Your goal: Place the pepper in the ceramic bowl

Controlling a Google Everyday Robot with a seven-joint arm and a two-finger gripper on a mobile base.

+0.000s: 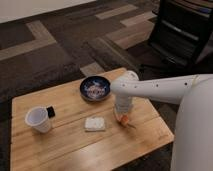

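The small orange-red pepper (pixel 124 119) lies on the wooden table (pixel 65 147), right of the middle. My gripper (pixel 121 115) points straight down onto it, its tip at the pepper. The white arm reaches in from the right. The dark blue ceramic bowl (pixel 96 87) with a pale speckled inside stands at the table's far edge, just behind and left of the gripper.
A pale squarish sponge block (pixel 95 123) lies left of the pepper. A white plastic cup (pixel 38 120) stands at the table's left, with a small black object (pixel 50 111) beside it. A dark chair (pixel 185 30) stands at the back right on the carpet.
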